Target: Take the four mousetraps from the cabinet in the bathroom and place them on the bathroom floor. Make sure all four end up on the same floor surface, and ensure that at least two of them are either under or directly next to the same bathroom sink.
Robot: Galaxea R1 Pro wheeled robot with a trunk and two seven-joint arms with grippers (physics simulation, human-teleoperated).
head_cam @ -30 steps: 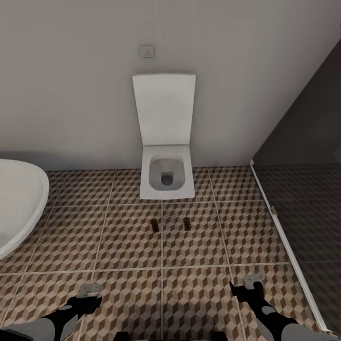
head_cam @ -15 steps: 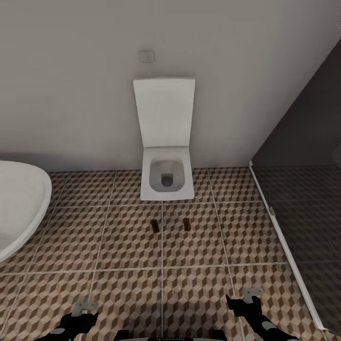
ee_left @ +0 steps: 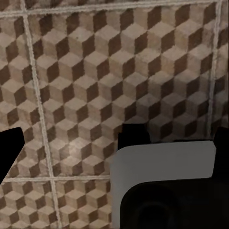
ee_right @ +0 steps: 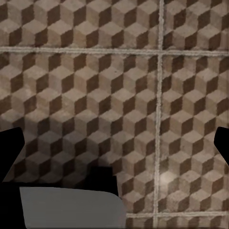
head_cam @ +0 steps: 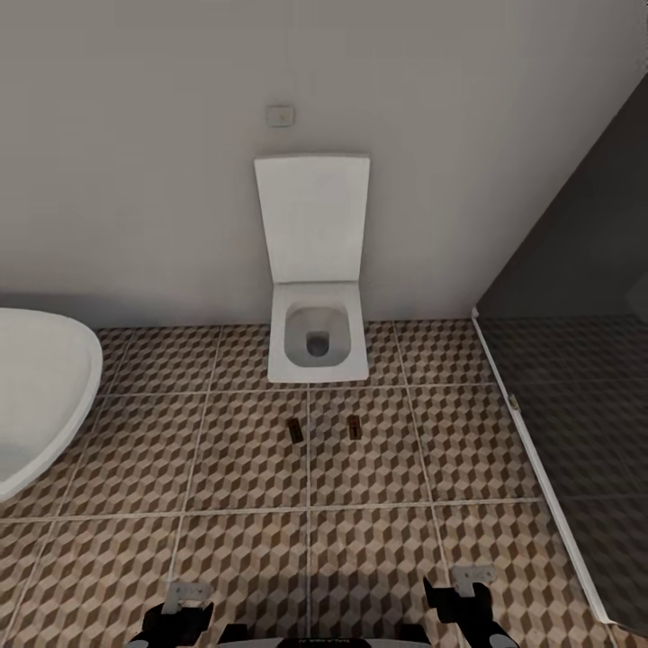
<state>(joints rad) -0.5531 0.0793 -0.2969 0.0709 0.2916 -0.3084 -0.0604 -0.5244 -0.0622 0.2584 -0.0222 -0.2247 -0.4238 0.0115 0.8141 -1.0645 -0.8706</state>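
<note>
Head view: two tiny flat dark-brown rectangular mousetraps lie side by side on the bathroom floor (head_cam: 243,468) of square tiles printed with a brown, beige and grey cube pattern and pale grout lines; the left mousetrap (head_cam: 294,429) sits just left of a grout line, the right mousetrap (head_cam: 354,427) just right of it, near each other but apart. Both rest just in front of the white square wall-hung toilet (head_cam: 317,342), whose flat white lid (head_cam: 312,219) stands raised against the pale wall (head_cam: 135,180). A small pale square wall plate (head_cam: 280,115) sits above the lid. A white rounded bathtub (head_cam: 40,387) meets the floor's left edge; a dark glass partition (head_cam: 576,360) with a white base strip runs along the floor's right edge. Left gripper (head_cam: 184,601) and right gripper (head_cam: 468,589) hang low at the near edge of the view, both above bare tile, well apart from the mousetraps. In the left wrist and right wrist views the black finger tips stand far apart at the picture sides with only patterned tile between them: both grippers spread, nothing held.
</note>
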